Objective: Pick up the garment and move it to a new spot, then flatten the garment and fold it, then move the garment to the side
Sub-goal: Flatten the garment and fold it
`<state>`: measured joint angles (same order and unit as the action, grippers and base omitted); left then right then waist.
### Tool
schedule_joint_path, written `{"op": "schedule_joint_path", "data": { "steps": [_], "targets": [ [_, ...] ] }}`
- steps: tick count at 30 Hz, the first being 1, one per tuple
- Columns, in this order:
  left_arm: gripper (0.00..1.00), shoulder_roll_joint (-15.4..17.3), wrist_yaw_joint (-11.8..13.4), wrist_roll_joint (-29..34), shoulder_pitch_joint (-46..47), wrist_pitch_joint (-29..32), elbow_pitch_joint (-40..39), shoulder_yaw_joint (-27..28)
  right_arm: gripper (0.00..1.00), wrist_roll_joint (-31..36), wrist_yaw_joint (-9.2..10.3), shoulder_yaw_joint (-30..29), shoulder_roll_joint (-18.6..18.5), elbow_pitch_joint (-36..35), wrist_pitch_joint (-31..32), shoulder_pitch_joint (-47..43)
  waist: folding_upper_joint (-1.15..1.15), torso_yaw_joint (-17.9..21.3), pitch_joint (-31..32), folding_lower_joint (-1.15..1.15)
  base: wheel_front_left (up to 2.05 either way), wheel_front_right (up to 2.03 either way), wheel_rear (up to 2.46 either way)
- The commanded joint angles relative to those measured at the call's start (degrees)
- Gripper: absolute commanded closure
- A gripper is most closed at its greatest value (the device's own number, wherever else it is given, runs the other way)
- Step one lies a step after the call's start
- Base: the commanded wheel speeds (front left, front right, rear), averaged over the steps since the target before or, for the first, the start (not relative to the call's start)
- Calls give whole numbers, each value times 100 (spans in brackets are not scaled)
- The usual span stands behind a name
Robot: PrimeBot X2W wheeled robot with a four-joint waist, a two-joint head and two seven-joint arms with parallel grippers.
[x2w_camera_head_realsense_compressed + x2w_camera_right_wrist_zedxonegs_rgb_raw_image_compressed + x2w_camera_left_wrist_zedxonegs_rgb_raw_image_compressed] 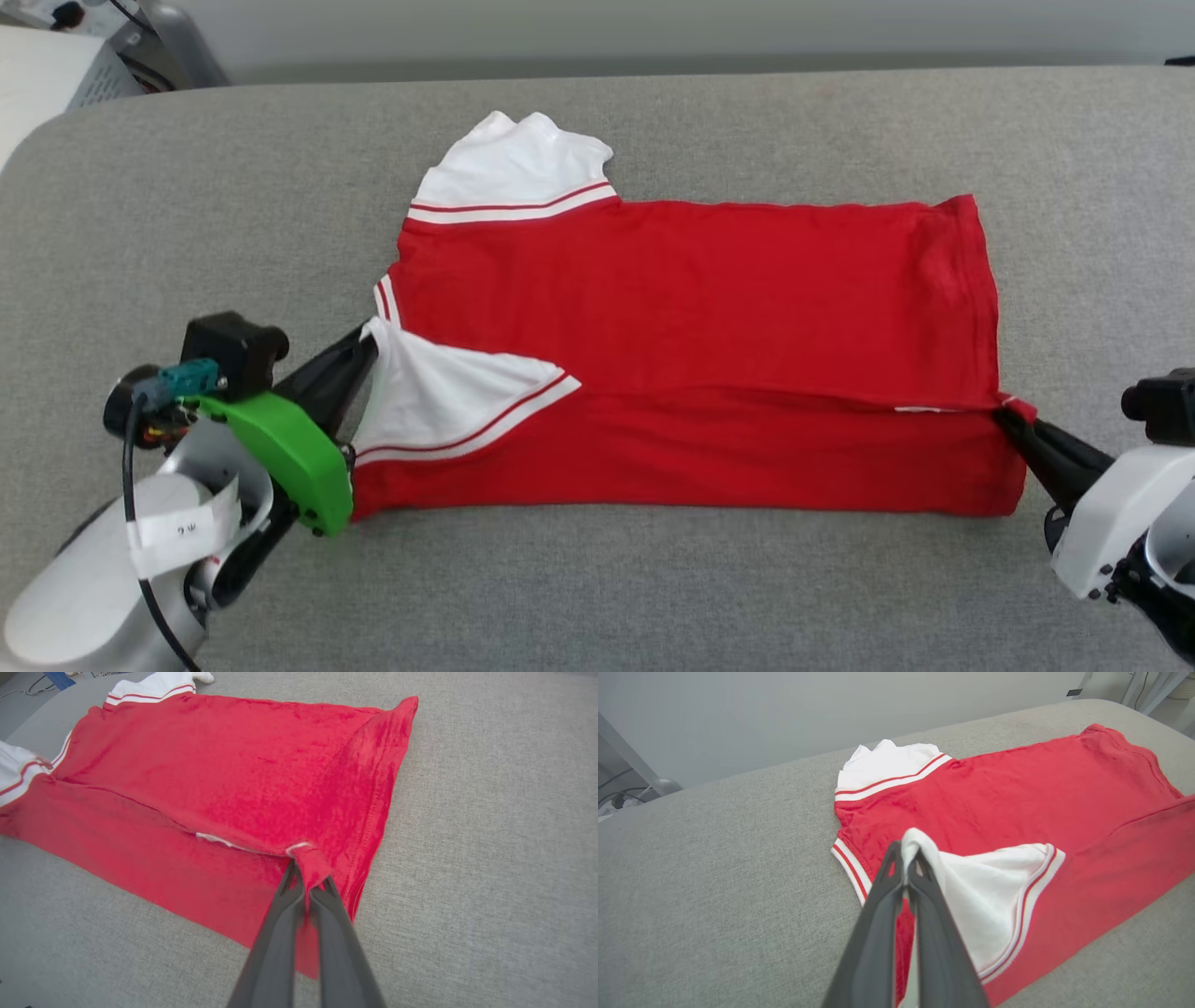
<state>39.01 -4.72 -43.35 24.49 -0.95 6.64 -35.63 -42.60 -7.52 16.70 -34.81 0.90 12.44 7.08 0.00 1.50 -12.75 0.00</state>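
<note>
Garment [691,308] lies folded on the desk [597,579]. Left fingers [327,383] clench its white sleeve [448,392]; right fingers [1046,450], its hem corner [1015,407].

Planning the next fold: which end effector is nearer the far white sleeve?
Left. The left end effector is shut on the garment at its near sleeve, just this side of the far white sleeve; the right end effector pinches the hem corner at the opposite end.

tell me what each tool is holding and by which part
Both hold the garment. The left tool pinches the near white sleeve at its folded edge. The right tool pinches the red hem corner of the folded-over near flap.
</note>
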Motion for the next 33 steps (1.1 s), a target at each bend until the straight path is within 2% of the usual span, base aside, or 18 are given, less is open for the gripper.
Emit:
{"op": "schedule_joint_path", "data": {
  "steps": [1, 11, 16, 23, 25, 26, 27, 33],
  "targets": [
    [100, -37, -65, 66, 282, 36, 130, -26, 100, -27, 3, 23, 11, 58, 2, 225, 0, 116, -343, 0, 0, 0, 0],
    [100, -297, -261, 16, 1256, -7, 1546, -400, 100, 45, 3, 563, 78, 842, 22, 1377, 0, 235, -903, 0, 0, 0, 0],
    [100, -475, -274, -139, 1378, -184, 2191, -835, 100, 31, 3, 920, 156, 1385, -78, 1710, 0, 233, -985, 0, 0, 0, 0],
    [100, -535, -276, -435, 1454, -487, 2636, -1506, 100, -30, 3, 1264, 231, 1896, -372, 1874, 0, 196, -900, 0, 0, 0, 0],
    [100, -551, -276, -536, 1512, -621, 2734, -1587, 56, -83, 3, 1259, 239, 1969, -498, 1870, 0, 159, -833, 0, 0, 0, 0],
    [15, -558, -276, -594, 1546, -697, 2785, -1609, 0, -92, 3, 1238, 233, 1985, -585, 1857, 0, 139, -788, 0, 0, 0, 0],
    [0, -555, -276, -596, 1592, -806, 2828, -1609, 0, -98, 3, 1213, 224, 1986, -661, 1835, 0, 118, -746, 0, 0, 0, 0],
    [0, -554, -276, -486, 1799, -1285, 2949, -1467, 0, 14, 3, 820, 111, 1792, -1172, 1421, 0, -22, -382, 0, 0, 0, 0]
  ]
}}
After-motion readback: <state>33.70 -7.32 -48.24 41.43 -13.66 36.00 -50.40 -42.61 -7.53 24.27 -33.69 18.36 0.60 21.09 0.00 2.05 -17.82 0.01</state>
